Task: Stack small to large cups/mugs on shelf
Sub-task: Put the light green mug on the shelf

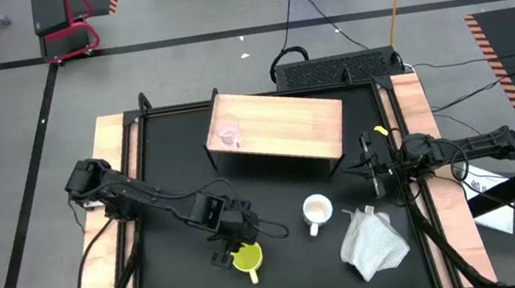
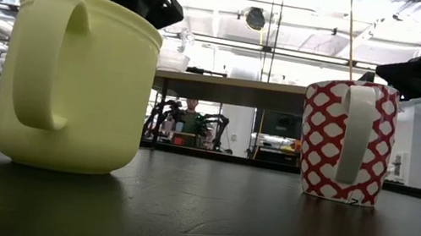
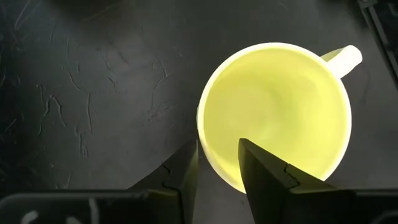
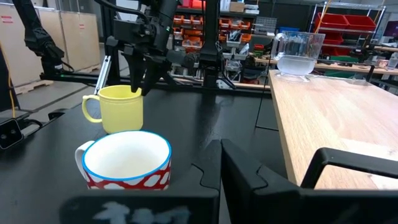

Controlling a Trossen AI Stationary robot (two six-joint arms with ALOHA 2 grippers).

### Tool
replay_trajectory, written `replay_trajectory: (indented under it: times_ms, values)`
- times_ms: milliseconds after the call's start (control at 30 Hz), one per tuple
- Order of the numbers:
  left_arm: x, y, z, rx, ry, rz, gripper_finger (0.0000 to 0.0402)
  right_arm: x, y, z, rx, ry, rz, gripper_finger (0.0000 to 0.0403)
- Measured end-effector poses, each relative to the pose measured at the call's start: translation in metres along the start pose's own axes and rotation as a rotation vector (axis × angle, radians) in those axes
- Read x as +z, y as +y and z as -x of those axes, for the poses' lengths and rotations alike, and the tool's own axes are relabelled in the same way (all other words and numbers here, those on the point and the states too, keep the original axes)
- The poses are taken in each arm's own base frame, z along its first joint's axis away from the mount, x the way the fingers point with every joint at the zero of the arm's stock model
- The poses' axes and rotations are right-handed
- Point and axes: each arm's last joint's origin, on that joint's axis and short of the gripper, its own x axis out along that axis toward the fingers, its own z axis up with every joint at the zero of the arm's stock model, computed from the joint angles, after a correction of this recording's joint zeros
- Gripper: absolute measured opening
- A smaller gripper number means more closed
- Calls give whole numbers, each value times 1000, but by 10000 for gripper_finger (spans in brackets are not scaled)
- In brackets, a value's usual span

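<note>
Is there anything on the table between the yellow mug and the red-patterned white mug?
No. In the low view, only bare dark table lies between the yellow mug and the white mug.

The black tabletop (image 1: 169,161) carries a wooden shelf (image 1: 285,125), a yellow mug (image 1: 247,258), a white patterned mug (image 1: 317,212) and a crumpled white cloth (image 1: 372,242). A clear glass cup (image 1: 228,136) stands on the shelf's corner.

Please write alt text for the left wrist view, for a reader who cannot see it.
Seen from directly above, a yellow mug stands upright and empty on the black table, its handle pointing away. The left gripper straddles the mug's near rim, one finger inside the mug and the other outside.
</note>
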Motion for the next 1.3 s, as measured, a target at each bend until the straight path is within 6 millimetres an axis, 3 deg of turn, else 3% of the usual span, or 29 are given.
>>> replay_trajectory:
  times_ms: [200, 467, 733, 833, 967, 1300]
  values:
    - [1, 0, 0, 0, -11, -9, 107, 0, 0, 0, 0, 0, 0, 0]
    - [-5, 3, -18, -9, 25, -8, 106, 0, 0, 0, 0, -1, 0, 0]
    - [-3, 3, -14, -2, 3, -21, 104, 0, 0, 0, 0, -2, 0, 0]
    - [-3, 3, -14, -1, -2, -32, 79, 0, 0, 0, 0, -1, 0, 0]
    - [-3, 4, -14, 0, -2, -27, 14, 0, 0, 0, 0, -1, -15, 0]
    - [-3, 4, -14, -4, -4, -45, 5, 0, 0, 0, 0, 0, -18, 0]
